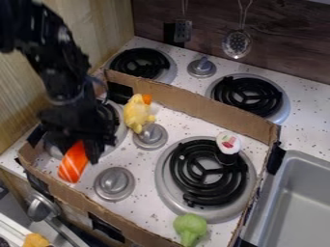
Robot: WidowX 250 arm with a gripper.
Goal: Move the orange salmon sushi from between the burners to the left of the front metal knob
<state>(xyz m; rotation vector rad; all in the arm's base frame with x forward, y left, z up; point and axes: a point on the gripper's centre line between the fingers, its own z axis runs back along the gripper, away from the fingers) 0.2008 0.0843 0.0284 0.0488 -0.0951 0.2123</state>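
At the left of the stove, the black gripper (78, 144) hangs low over the left front burner, right at the upper end of an orange piece with white stripes (73, 163). The gripper hides that upper end, so I cannot tell whether it holds the piece. A yellow toy bird with an orange beak (137, 113) is to the right of the gripper, beside a knob. Farther right, a small round container with a white top (228, 143) sits on the right front burner. A green broccoli piece (190, 227) lies near the front edge.
A low cardboard border (197, 112) with black tape surrounds the front burners. Silver knobs (114, 183) stand up between them. A metal sink (299, 198) is at the right. Utensils (237, 43) hang on the back wall, and a wooden wall (97, 24) rises at the left.
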